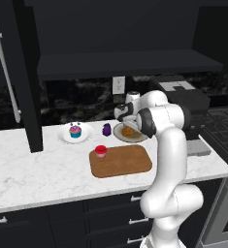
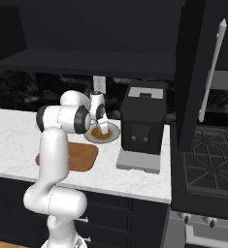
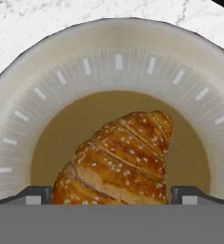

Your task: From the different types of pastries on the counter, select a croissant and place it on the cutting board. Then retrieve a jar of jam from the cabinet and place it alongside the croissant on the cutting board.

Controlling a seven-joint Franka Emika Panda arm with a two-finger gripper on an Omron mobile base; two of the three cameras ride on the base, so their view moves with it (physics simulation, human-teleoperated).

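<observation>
The golden-brown croissant (image 3: pixel 118 159) lies on a beige plate (image 3: pixel 118 43), seen also as the croissant (image 1: pixel 128 131) on the counter (image 1: pixel 33 169). My gripper (image 3: pixel 113 195) hangs low over it, open, with one fingertip (image 3: pixel 37 194) on each side of the pastry. The same gripper (image 1: pixel 126 122) shows over the plate (image 2: pixel 102 133). The brown cutting board (image 1: pixel 120 161) lies in front of the plate. A small red jar of jam (image 1: pixel 101 151) stands on the board's far left corner. A cupcake (image 1: pixel 75 131) sits on a white plate to the left.
A dark purple small object (image 1: pixel 106 129) stands between the two plates. A black coffee machine (image 2: pixel 143 123) sits right of the croissant plate. The dark cabinet shelf (image 1: pixel 125 63) hangs overhead, its door with a silver handle (image 1: pixel 4 68) at left. A stove (image 2: pixel 207 160) lies far right.
</observation>
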